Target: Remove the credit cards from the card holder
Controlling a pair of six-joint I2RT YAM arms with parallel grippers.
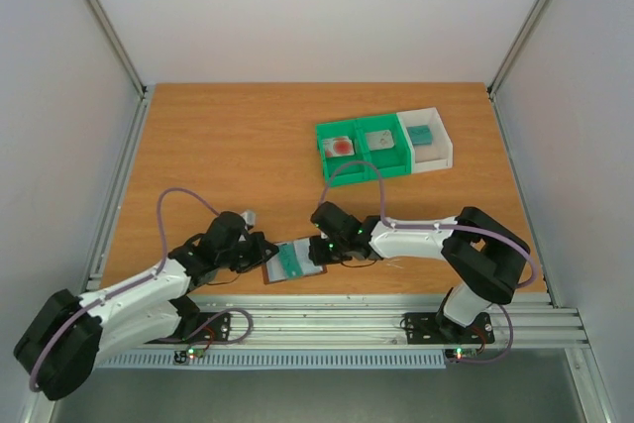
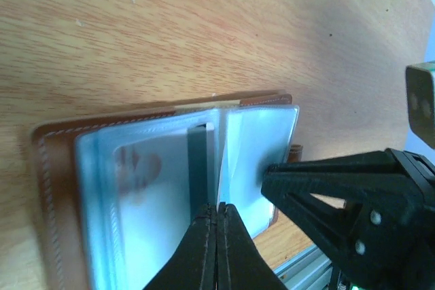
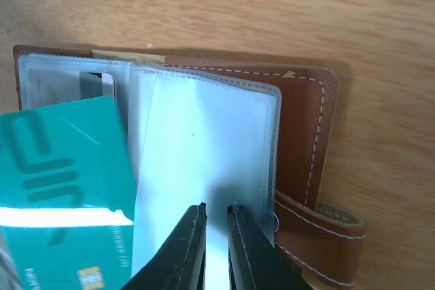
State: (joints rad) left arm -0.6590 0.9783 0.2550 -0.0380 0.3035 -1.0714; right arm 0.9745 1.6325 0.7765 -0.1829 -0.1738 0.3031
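Observation:
The brown card holder (image 1: pixel 309 265) lies open near the table's front edge, its clear sleeves up (image 2: pixel 51 168) (image 3: pixel 299 134). A teal credit card (image 1: pixel 290 261) (image 3: pixel 64 188) stands tilted over its left half. My left gripper (image 1: pixel 269 252) (image 2: pixel 217 207) is shut on that card's thin edge. My right gripper (image 1: pixel 319 244) (image 3: pixel 216 210) rests on the right sleeve page, jaws a narrow gap apart with nothing between them. One of its fingers (image 2: pixel 319 181) shows in the left wrist view. A faint reddish card (image 2: pixel 139 168) sits inside a left sleeve.
A green two-compartment tray (image 1: pixel 359 160) at the back holds a card with a red blot (image 1: pixel 340 145) and a grey card (image 1: pixel 380 140). The white tray (image 1: pixel 443 151) beside it holds a teal card (image 1: pixel 422 135). The table's front rail runs just in front of the holder.

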